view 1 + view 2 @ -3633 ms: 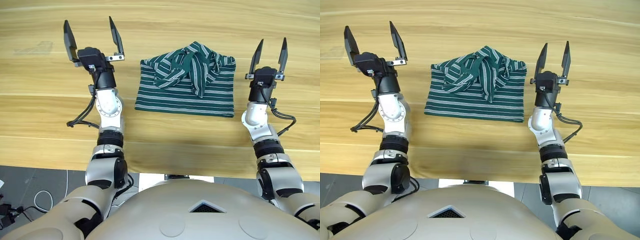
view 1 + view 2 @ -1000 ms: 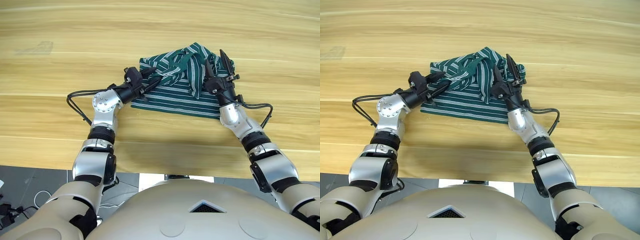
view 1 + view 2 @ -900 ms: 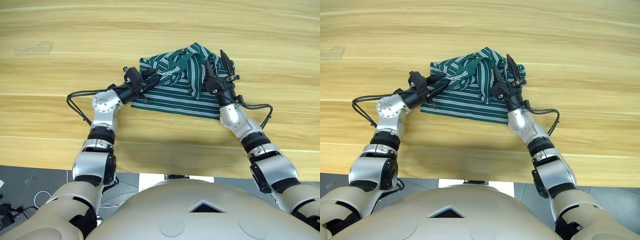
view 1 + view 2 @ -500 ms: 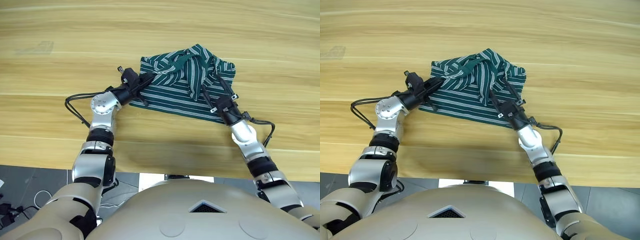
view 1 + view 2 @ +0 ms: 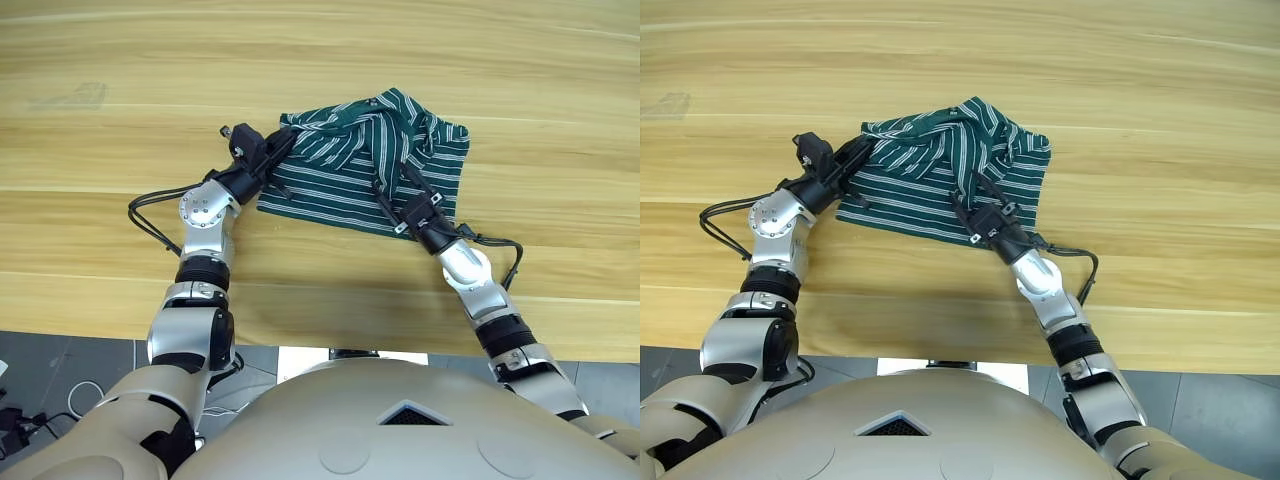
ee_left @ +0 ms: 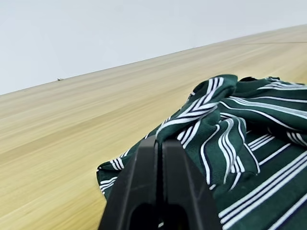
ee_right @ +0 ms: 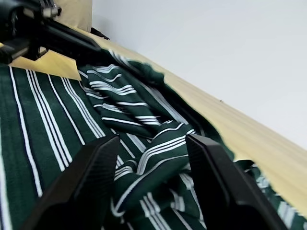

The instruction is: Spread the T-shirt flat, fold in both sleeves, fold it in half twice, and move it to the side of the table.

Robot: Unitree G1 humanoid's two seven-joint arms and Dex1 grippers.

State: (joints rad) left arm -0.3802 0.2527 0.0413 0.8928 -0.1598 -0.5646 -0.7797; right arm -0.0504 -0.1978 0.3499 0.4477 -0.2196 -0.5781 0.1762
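Found the T-shirt bunched mid-bench, green with white stripes, folds heaped along its far side; noted the left tool pressed fully shut, tips pinching cloth at the shirt's far left corner; noted the right tool spread moderately wide, both fingers laid over the shirt from its near edge, cloth under and between them, not clamped.
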